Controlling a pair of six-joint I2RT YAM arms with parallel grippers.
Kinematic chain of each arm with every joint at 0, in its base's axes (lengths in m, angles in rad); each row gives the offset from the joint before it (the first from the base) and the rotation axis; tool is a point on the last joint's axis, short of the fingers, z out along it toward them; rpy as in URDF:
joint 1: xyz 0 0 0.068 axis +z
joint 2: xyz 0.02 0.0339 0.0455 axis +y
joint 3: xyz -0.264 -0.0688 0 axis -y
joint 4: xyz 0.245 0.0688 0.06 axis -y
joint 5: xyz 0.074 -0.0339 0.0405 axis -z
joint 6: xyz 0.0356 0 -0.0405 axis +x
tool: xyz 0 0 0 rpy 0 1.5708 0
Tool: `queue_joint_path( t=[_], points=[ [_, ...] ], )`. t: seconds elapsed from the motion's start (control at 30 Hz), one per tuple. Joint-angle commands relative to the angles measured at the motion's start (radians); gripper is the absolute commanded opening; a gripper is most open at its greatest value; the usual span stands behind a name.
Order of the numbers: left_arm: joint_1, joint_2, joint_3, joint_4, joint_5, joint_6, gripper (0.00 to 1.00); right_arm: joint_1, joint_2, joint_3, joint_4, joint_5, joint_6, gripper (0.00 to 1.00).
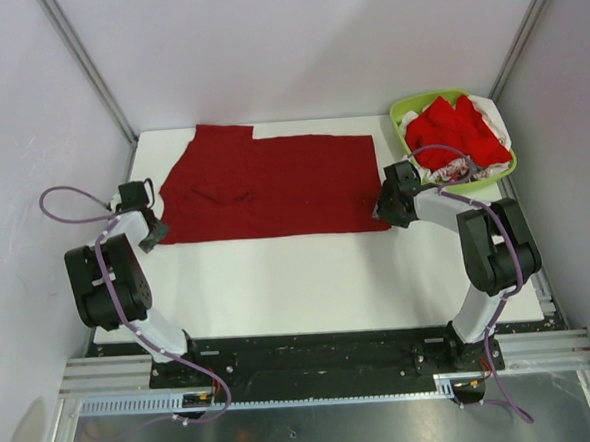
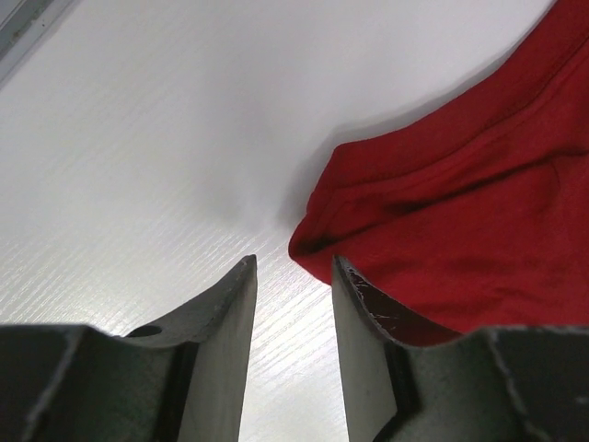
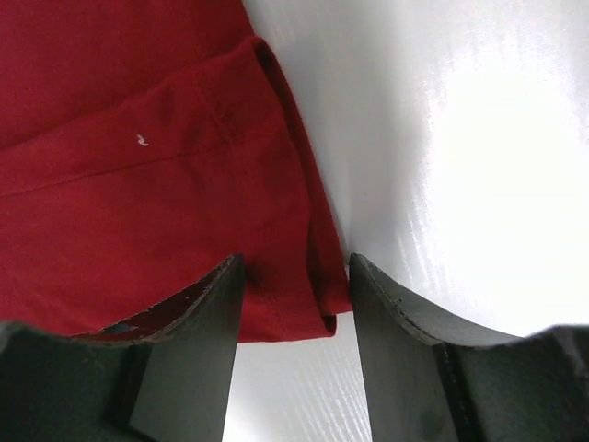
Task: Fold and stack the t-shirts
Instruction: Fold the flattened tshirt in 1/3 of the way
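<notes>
Looking down from the top camera, the dark crimson t-shirt (image 1: 273, 187) is spread flat across the far half of the white table (image 1: 299, 281), with one sleeve sticking out toward the back left. Both arms are parked at its near corners: the left gripper (image 1: 153, 232) at the near-left corner, the right gripper (image 1: 383, 212) at the near-right one.

The left wrist cam shows that gripper's fingers (image 2: 230, 313) spread apart with just the tip of the shirt's corner reaching into the gap. The rest of that rounded, hemmed corner sits just ahead of the tips and a bit off to the right, and the right-hand finger overlaps the cloth in that view, though I can't tell whether it's actually touching.

On the right wrist cam the jaws are apart too. The hemmed side edge and corner of the shirt lie in the gap, spanning it from the left finger right up to the other. Not pinched, as far as I can see.

The remaining shirts are over in the lime-green basket (image 1: 408, 106) at the far right corner: a crumpled heap of bright red shirts (image 1: 458, 131) on top of some white fabric (image 1: 491, 111), with a bit of patterned cloth hanging over the near rim.
</notes>
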Motion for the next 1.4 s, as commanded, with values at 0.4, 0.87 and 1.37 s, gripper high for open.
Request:
queue_joint_path(
  t=[0.4,0.87,1.37],
  points=[
    [0.010,0.055,-0.001,0.052,0.035,0.009,0.35,0.027,0.050,-0.003,0.030,-0.011,-0.001,0.37],
    [0.009,0.004,-0.005,0.049,-0.007,-0.006,0.00,0.013,0.052,-0.002,0.038,-0.021,-0.004,0.00],
    [0.009,-0.092,-0.045,-0.089,-0.129,-0.046,0.00,-0.002,-0.012,-0.047,-0.075,-0.003,-0.018,0.00]
  ],
)
